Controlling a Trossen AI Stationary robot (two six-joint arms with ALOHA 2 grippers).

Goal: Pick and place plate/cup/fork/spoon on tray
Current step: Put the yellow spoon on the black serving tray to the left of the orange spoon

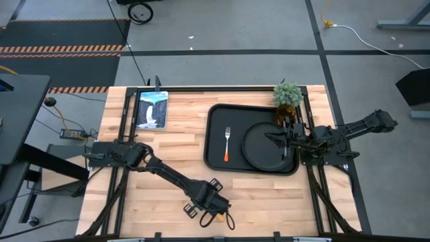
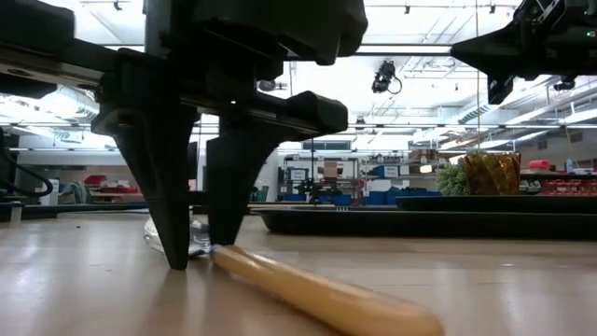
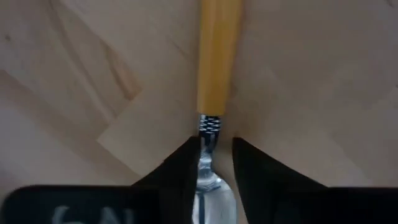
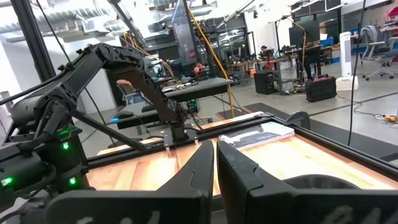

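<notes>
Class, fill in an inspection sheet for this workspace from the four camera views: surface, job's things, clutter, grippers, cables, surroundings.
Surface: wooden table, bare at its middle.
Job's things: tray on the right half holds the plate and the fork; cup at the tray's far corner; spoon on the wood at the near edge.
Clutter: a booklet at the far left; a green plant by the cup.
Grippers: left gripper down astride the spoon's neck, fingers not yet closed; right gripper shut, empty, above the plate.
Cables: cables cross the floor.
Surroundings: workshop with desks and equipment.
</notes>
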